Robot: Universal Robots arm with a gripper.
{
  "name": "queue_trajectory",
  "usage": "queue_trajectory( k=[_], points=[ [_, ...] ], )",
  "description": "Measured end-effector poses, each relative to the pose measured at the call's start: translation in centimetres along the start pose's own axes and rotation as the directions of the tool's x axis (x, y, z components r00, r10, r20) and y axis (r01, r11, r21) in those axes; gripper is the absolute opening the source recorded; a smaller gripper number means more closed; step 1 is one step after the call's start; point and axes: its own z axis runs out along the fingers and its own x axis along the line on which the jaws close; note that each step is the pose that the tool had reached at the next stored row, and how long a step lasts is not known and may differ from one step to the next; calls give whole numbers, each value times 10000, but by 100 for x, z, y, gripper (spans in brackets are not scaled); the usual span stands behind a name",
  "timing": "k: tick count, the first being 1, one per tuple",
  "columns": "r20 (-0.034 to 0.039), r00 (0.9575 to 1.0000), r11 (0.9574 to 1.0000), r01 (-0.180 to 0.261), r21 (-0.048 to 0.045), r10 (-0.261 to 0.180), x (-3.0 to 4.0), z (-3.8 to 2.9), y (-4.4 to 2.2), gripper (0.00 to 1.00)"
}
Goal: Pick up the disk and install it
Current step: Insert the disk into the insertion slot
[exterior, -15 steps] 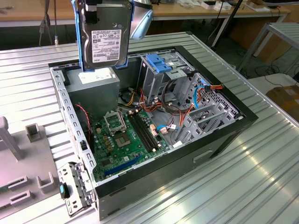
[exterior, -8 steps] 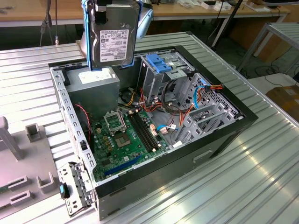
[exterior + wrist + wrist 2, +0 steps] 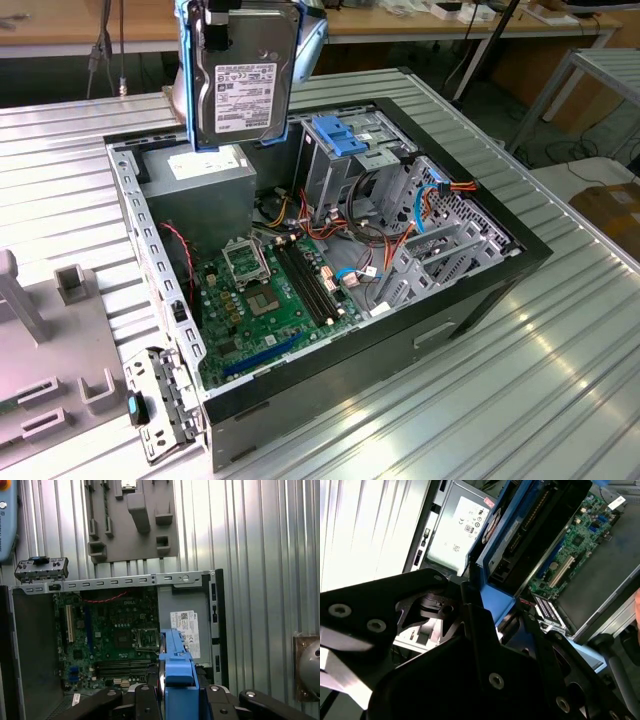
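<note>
A ribbed silver metal table (image 3: 560,380) takes up most of the exterior view, its grooves catching bright glare from overhead light. Behind it, pale wooden desks (image 3: 60,25) line the back of the room. At the exterior view's right, a second metal table (image 3: 610,65) stands on thin legs over a dark floor (image 3: 500,115), with loose cables (image 3: 590,150) and a brown cardboard box (image 3: 612,205) nearby.
</note>
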Motion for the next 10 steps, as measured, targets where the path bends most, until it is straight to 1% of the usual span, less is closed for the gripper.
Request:
queue_trajectory(
  k=[6,10],
  points=[
    [-15,10000,10000,0,0,0,3,0,-1,37],
    [-16,10000,10000,0,1,0,41,2,-4,37]
  ],
)
